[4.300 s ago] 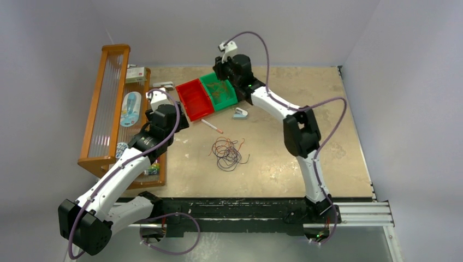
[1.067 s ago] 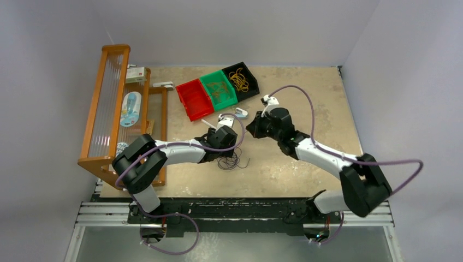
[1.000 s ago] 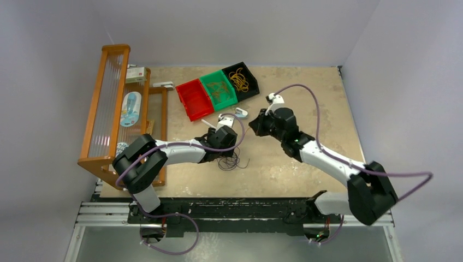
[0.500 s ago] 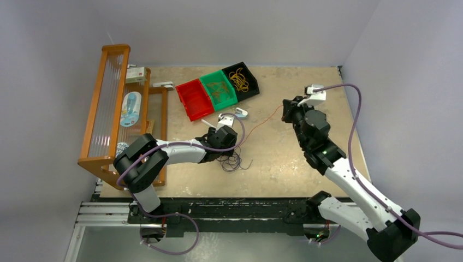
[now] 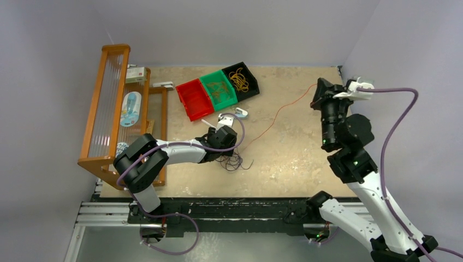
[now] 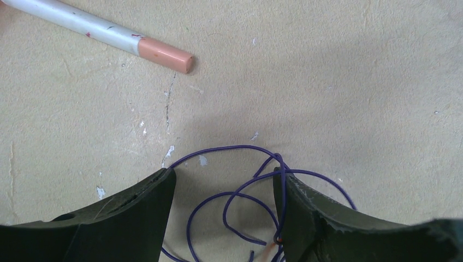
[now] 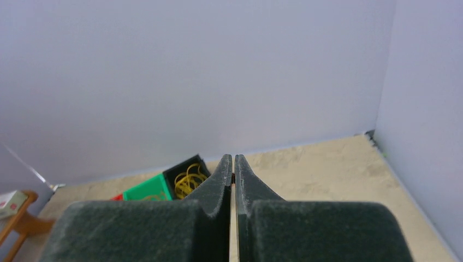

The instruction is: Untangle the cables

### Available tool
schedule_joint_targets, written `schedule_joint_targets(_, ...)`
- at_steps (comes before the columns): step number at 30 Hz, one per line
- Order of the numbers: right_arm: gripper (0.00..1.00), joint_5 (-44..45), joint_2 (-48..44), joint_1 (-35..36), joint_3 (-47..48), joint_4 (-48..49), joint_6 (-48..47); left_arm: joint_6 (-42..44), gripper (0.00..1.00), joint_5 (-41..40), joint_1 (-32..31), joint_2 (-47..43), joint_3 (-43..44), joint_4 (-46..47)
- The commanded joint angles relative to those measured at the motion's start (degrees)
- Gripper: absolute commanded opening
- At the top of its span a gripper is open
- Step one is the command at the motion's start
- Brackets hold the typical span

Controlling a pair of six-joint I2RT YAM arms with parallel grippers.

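The cables lie as a small dark tangle [image 5: 233, 160] in the middle of the table. One thin red cable [image 5: 278, 111] runs in a loose curve from the tangle up to the far right. My right gripper [image 5: 316, 94] is raised there, shut on the end of that red cable; in the right wrist view its jaws [image 7: 233, 159] are pressed together with a red speck between them. My left gripper [image 5: 222, 143] is down on the tangle. In the left wrist view it [image 6: 224, 174] is open, and dark purple cable loops [image 6: 236, 199] lie on the table between its fingers [image 6: 136, 215].
Red [image 5: 194, 99], green [image 5: 218, 90] and black [image 5: 241, 79] bins stand at the back, the black one holding yellow bands. A white marker with a pink cap [image 6: 109, 35] lies just beyond the left gripper. A small white object [image 5: 240, 113] and a wooden rack [image 5: 109, 109] are nearby.
The right arm has swung right and back, drawing the red cable out of the tangle into a long loose curve. The left gripper has stayed open over the pile.
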Motion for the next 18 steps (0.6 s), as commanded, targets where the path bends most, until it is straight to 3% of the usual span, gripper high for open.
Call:
schedule_joint_targets(1,0.00,4.6,-0.7,-0.2,6.5,0.8,-7.3,-1.0,0.65,-0.8,0.0,1.6,-1.7,-1.8)
schedule_joint_targets(18,0.00,7.6,-0.2,-0.2,20.5,7.7,-20.9,-1.3,0.62,-2.5,-0.1,1.6,-2.7,-1.5)
